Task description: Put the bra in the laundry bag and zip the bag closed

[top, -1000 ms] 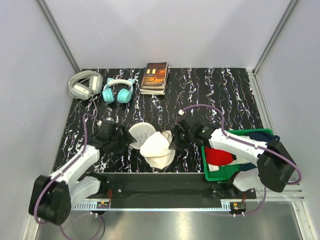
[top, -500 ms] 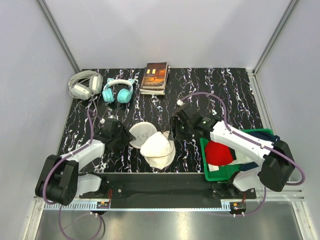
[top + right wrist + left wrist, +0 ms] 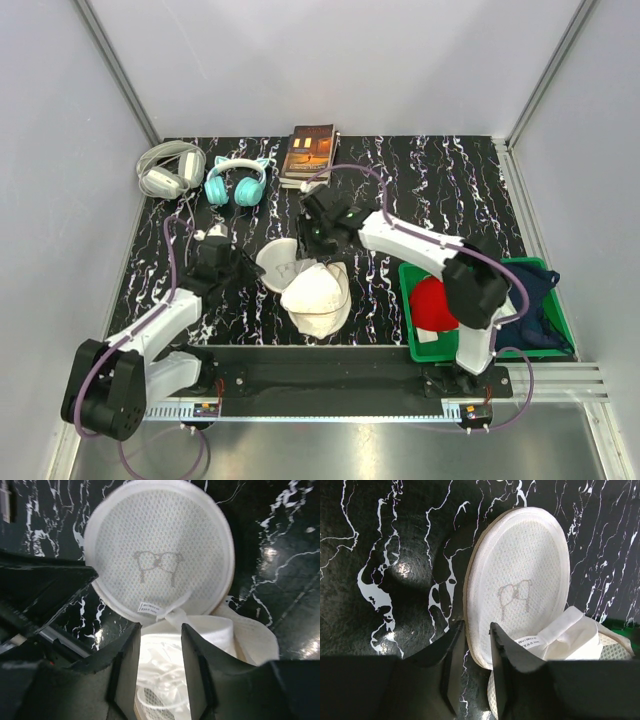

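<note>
The laundry bag (image 3: 282, 262) lies open in the middle of the table, its round mesh lid (image 3: 520, 580) with the small black drawing tilted up to the left. The white bra (image 3: 160, 680) sits bunched inside the lower half (image 3: 318, 300), straps showing. My left gripper (image 3: 476, 627) is at the lid's left edge, its two fingers part open around the rim; in the top view the left gripper (image 3: 250, 272) touches the lid. My right gripper (image 3: 160, 630) hangs open just behind and above the bag's opening, with nothing held; in the top view the right gripper (image 3: 318, 240) is behind the lid.
A green bin (image 3: 430, 352) at the right front holds a red cloth (image 3: 432, 305) and a dark blue cloth (image 3: 535, 285). At the back left lie white-grey headphones (image 3: 168, 170) and teal cat-ear headphones (image 3: 237, 183), with a book (image 3: 310, 153) beside them.
My right arm has swung from the bag's right side to behind it, opening its jaws on the way. My left gripper's fingers have narrowed onto the lid's rim.
</note>
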Action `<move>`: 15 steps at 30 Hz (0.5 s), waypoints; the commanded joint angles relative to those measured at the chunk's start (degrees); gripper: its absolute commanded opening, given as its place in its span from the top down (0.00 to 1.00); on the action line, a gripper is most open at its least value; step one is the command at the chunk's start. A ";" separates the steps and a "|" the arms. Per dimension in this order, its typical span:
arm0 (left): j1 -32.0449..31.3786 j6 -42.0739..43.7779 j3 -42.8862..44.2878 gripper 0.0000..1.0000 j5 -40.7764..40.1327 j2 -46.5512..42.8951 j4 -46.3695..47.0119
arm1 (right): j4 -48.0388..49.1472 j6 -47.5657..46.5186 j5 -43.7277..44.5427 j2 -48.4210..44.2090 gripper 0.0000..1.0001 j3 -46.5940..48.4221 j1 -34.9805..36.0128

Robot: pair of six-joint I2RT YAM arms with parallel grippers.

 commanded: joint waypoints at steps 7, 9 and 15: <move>0.23 1.59 3.22 0.78 0.05 -5.81 -1.46 | 9.45 -0.15 -5.46 4.97 0.57 0.64 4.37; 0.23 1.59 3.22 0.79 0.58 -6.34 -1.63 | 10.50 -1.64 -5.29 5.75 0.57 0.64 5.34; 0.23 2.29 4.19 0.86 0.67 -8.36 -2.95 | 11.91 -4.11 -4.06 7.17 0.57 -2.42 5.87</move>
